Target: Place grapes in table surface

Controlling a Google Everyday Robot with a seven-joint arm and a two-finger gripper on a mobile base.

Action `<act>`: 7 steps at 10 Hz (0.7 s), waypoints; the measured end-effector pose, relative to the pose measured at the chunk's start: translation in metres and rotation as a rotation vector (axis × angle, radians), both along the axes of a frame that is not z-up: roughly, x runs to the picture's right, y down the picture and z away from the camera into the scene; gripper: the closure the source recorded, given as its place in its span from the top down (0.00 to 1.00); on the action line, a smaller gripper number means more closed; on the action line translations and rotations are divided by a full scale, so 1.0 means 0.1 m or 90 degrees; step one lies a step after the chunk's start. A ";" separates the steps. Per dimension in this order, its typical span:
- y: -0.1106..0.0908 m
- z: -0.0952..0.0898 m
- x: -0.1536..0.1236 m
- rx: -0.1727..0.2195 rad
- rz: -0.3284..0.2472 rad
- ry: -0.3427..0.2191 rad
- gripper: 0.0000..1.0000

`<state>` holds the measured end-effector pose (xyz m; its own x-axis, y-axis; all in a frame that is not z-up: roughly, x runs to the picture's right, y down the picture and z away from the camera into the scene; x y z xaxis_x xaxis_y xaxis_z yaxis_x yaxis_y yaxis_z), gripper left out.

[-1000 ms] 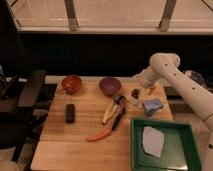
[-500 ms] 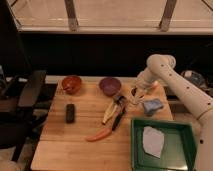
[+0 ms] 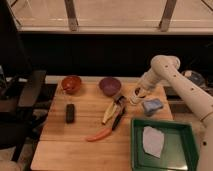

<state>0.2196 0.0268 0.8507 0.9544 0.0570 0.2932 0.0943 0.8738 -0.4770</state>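
One gripper (image 3: 136, 95), lowered near the far right corner of the table surface (image 3: 65, 150), between the purple bowl (image 3: 109, 85) and a blue cloth (image 3: 152, 106); whether it is apart or clamped cannot be told. One bunch of grapes (image 3: 133, 99): a small dark mass at the gripper's tip, close over the wood, contact with the planks unclear; probably gripped low so the fruit can be picked up. Also entered: orange bowl (image 3: 71, 83), far edge; black block (image 3: 70, 113), toward the left edge; carrot (image 3: 100, 134), mid-counter; green tray (image 3: 135, 145), near right corner, holding a white cloth (image 3: 152, 140).
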 end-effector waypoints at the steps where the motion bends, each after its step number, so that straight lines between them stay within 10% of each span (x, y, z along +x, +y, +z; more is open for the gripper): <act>1: 0.00 -0.03 0.03 0.003 0.003 0.004 0.00; 7: -0.34 -0.39 -0.13 0.063 0.011 -0.034 0.00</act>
